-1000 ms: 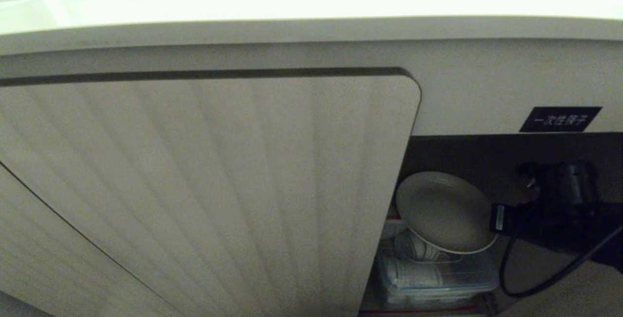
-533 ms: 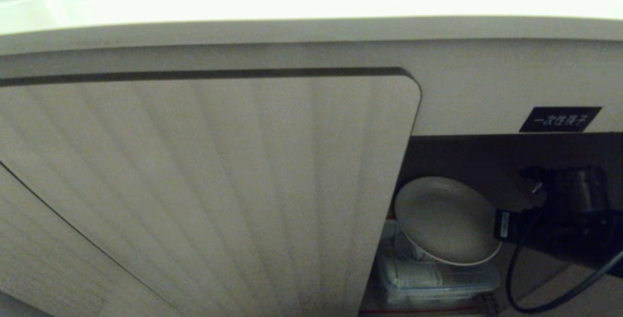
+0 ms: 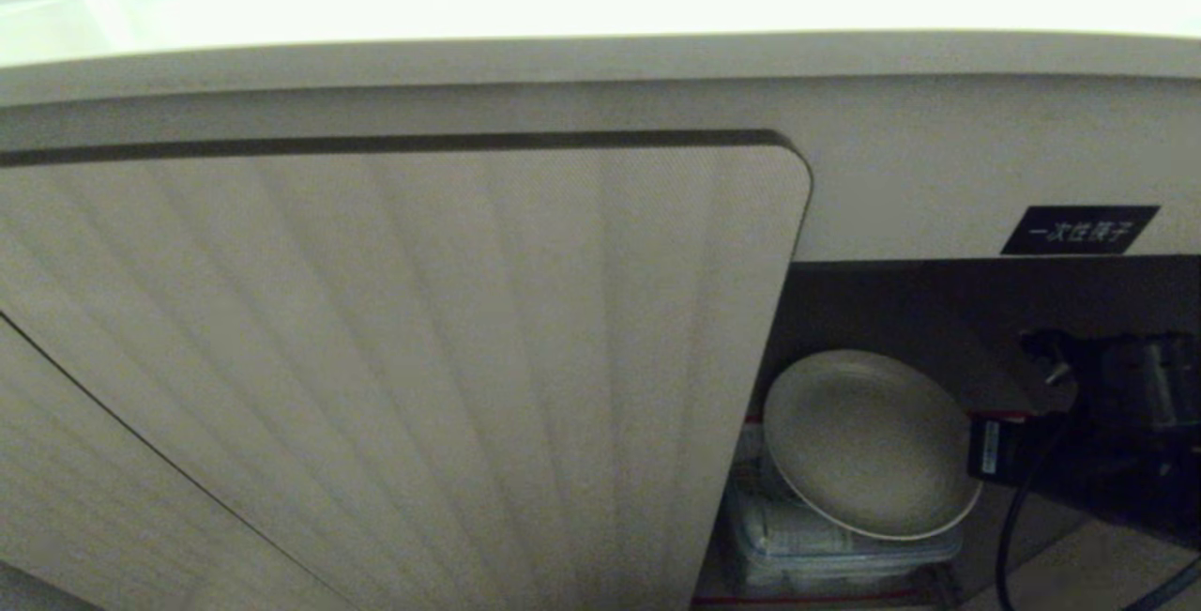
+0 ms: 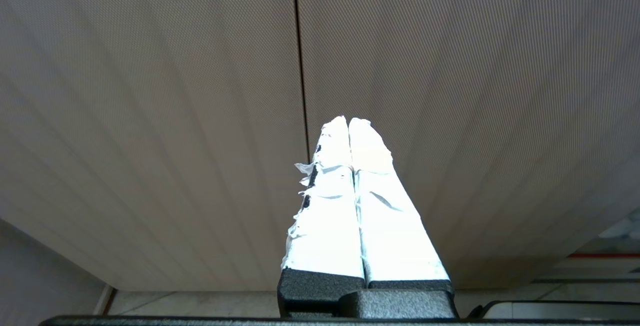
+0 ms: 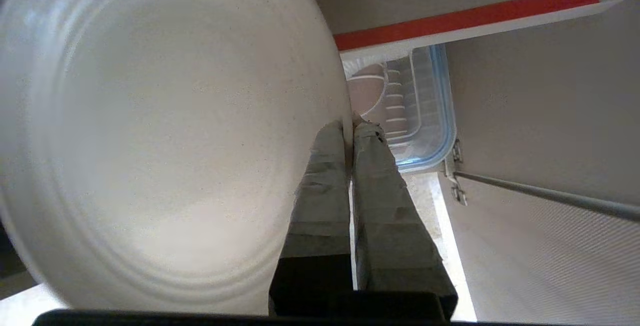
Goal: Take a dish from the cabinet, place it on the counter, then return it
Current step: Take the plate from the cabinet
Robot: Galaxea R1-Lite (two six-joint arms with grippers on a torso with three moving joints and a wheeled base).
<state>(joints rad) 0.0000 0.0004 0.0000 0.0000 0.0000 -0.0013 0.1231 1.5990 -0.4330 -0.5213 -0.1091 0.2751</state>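
Head view: the counter (image 3: pixel 600 1) runs across the top, its rounded front edge overhanging the cabinet (image 3: pixel 901 189). A ribbed door (image 3: pixel 403 367) covers most of the front, and only a narrow dark opening is left at the lower right, beneath a small black label (image 3: pixel 1079 230). The dish (image 3: pixel 868 442) hangs tilted in that opening, its left rim close to the door's edge and its lower rim just above a clear plastic box (image 3: pixel 835 550) on the shelf. The right end effector (image 3: pixel 980 447) reaches in from the right on a dark arm and meets the dish's right rim. Compared with a second ago, the dish and the arm sit lower and farther right in the opening; the door and counter have not shifted.

Left wrist view: the left end effector (image 4: pixel 348 128) has its white-wrapped fingers pressed together, holding nothing, pointing at the ribbed door beside a thin vertical seam.

Right wrist view: the right end effector's two taped fingers (image 5: pixel 325 176) are clamped on the dish's rim. The red-edged shelf (image 5: pixel 465 13) and the plastic box lie behind the dish.
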